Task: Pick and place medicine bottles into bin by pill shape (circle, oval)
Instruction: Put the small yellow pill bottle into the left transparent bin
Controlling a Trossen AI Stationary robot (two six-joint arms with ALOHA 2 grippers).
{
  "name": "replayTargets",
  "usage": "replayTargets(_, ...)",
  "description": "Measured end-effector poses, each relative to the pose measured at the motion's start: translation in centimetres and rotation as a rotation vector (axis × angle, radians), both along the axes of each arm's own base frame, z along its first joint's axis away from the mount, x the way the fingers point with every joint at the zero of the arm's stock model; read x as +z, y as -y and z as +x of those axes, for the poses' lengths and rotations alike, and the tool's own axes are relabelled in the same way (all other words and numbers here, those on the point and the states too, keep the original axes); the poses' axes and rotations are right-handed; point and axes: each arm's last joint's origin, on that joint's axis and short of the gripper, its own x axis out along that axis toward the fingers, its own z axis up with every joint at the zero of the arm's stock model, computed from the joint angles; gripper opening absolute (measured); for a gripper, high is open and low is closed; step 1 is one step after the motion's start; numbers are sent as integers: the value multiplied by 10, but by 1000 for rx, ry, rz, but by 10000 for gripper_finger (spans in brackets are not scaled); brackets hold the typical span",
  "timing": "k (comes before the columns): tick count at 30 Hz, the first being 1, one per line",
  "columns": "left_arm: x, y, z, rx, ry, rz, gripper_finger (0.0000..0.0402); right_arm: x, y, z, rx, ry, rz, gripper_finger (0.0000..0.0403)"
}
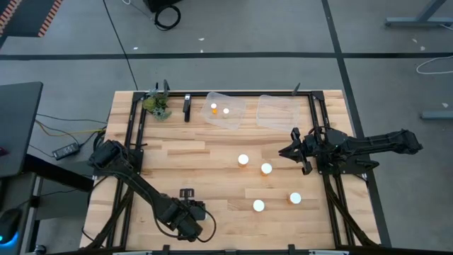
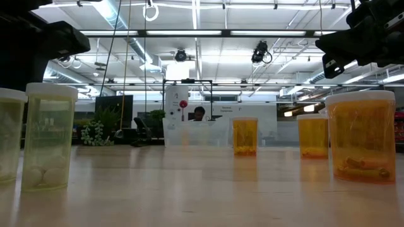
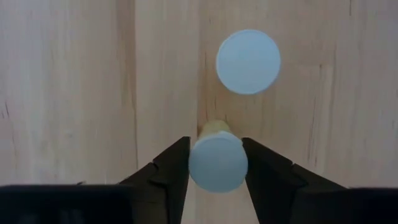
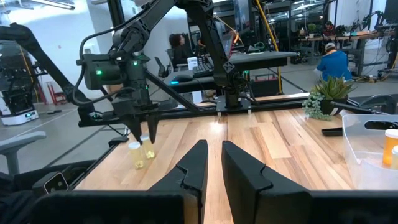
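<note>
l gripper (image 3: 214,163) straddles a small white-capped bottle (image 3: 217,162) at table's near edge.
its fingers flank the cap, grasp unclear; r gripper (image 4: 212,163) clenched, empty, mid-table.

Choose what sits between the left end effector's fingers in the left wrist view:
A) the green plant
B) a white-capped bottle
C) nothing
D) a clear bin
B: the left end effector straddles a white-capped bottle, one dark finger on each side of its cap.
</note>
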Motion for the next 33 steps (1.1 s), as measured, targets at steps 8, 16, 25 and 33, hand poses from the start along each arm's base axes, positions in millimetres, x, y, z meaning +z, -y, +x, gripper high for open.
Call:
replayTargets(8, 0, 0, 0, 0, 0, 0, 127, 0, 0, 0, 0, 0, 0, 54)
replayTargets(16, 1, 0, -1, -4, -12, -12, 129, 0, 0, 0, 0, 0, 0, 54)
replayTargets(25, 18, -8, -5, 0, -3, -21, 130, 0, 0, 0, 0, 0, 0, 54)
replayTargets(33, 27, -21, -4, -13, -11, -2, 124, 0, 0, 0, 0, 0, 0, 54)
